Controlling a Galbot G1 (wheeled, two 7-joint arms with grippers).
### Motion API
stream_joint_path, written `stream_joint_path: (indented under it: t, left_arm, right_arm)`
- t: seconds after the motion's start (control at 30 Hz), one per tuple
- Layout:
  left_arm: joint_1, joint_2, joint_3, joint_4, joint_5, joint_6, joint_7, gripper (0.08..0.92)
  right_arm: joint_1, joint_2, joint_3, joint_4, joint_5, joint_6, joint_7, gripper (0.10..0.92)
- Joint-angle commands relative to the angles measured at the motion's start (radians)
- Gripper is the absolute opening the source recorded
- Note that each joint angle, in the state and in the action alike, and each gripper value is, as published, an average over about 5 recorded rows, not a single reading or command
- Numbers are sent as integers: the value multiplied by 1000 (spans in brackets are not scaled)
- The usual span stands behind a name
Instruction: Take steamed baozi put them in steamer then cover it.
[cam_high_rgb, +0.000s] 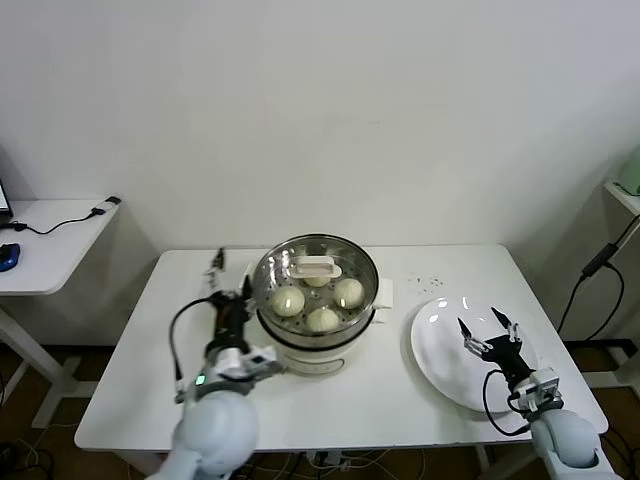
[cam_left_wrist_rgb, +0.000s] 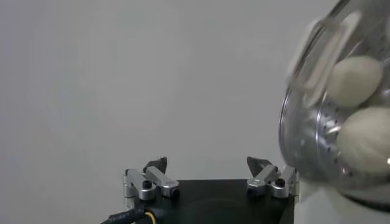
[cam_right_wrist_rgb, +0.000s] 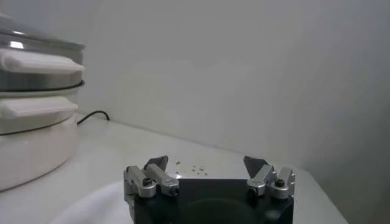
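Beside the steamer, left pincer hangs spread and empty; four steamed baozi sit inside under the cover (job looks finished). Over the white plate, right pincer gapes, empty too.

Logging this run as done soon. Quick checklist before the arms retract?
1. Four baozi in the steamer: ok, all on the tray.
2. Cover seated on the steamer: ok, handle on top, looks level.
3. Left tool free: ok, open, beside the steamer's left side, holding nothing.
4. Right tool free: ok, open, over the plate.
5. Plate emptied: ok, no bun left on it.
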Motion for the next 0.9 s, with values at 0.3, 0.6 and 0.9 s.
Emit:
stream_joint_path:
  t: [0.3,0.6,0.9]
  left_arm:
    - [413,-151,-634,26,-1096,-704,-87,823]
    - [437,-191,-650,75,-1167,-767,-12,823]
    - [435,-198,-640,74,-1165,-788,4,823]
  right_arm:
    - [-50,39,24,66,-2,-7,8,823]
    - [-87,54,45,93,36,-17,-8,823]
    - [-98,52,48,113,43,-23,-13,823]
